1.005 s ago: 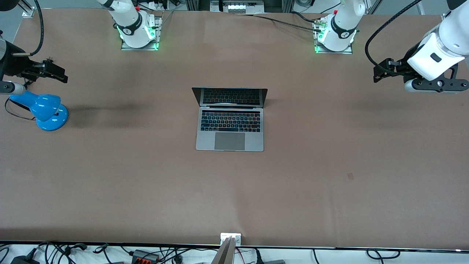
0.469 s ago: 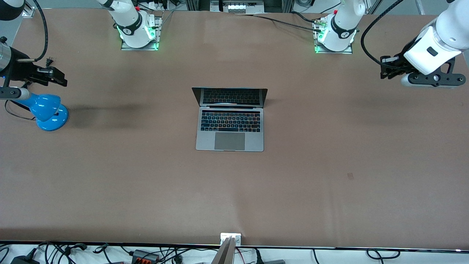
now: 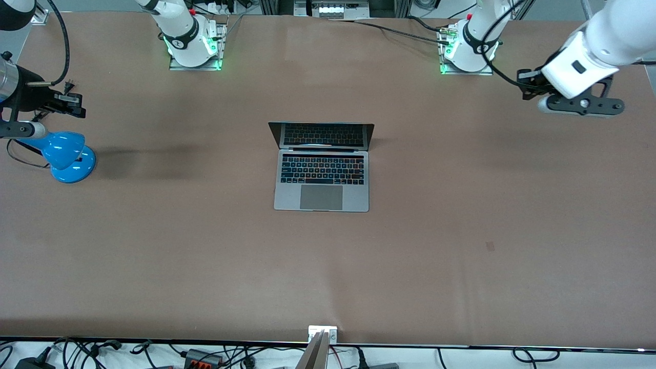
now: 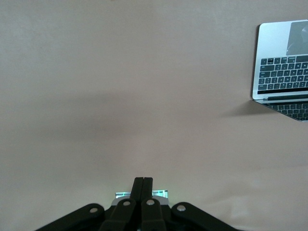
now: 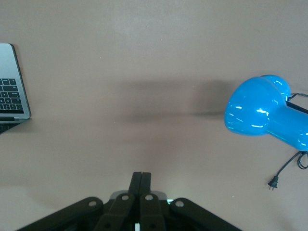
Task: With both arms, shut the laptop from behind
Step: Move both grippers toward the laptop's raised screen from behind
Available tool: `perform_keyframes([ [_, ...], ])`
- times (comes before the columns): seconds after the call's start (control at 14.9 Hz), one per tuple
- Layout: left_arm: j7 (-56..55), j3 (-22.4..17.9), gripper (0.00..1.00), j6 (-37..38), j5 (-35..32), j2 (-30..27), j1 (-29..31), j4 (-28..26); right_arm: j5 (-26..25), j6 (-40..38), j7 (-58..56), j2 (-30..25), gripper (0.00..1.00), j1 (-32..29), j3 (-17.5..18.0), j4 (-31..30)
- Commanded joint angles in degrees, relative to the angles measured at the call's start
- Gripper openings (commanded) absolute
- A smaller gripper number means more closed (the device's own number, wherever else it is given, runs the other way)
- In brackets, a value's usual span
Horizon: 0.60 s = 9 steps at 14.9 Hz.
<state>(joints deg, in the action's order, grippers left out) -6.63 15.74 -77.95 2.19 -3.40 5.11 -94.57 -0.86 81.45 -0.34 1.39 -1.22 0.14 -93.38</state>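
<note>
At right arm's end of counter (image 3: 205,266): blue desk lamp (image 3: 65,154), cord and plug beside it. Right claw (image 5: 141,180) over bare counter near lamp, fingers clenched together, holding nothing. At counter middle: laptop (image 3: 322,169) open, screen upright, keyboard toward front camera, nothing touching it. Left claw (image 4: 143,185) over bare counter at left arm's end, fingers pressed together, holding nothing, well apart from laptop.

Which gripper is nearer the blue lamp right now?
Right. The right gripper hangs high over bare table near the blue lamp, at the right arm's end of the table. The left gripper is over bare table at the left arm's end, with the open laptop between.
</note>
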Motion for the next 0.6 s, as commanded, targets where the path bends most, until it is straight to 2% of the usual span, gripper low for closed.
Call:
perform_keyframes([
  [0.0,-2.42,2.27,0.00,-0.71,0.80,-0.03,0.16,0.01,0.77,-1.38,-0.97,0.29,0.00,-0.01,-0.05,0.92],
  [0.07,-2.16,2.63,0.00,-1.06,1.41,0.23,-0.01,0.00,0.77,-1.38,-1.06,0.28,0.00,0.08,0.04,1.00],
  [0.27,-2.85,3.77,0.00,-1.94,9.75,2.17,-0.62,-0.34,0.86,-5.41,-0.80,0.11,0.00,1.91,0.30,0.92],
  [0.54,-3.03,7.11,0.00,-5.10,10.20,3.49,-1.85,-2.53,1.73,-5.60,0.25,-0.24,0.00,7.01,0.39,0.21],
])
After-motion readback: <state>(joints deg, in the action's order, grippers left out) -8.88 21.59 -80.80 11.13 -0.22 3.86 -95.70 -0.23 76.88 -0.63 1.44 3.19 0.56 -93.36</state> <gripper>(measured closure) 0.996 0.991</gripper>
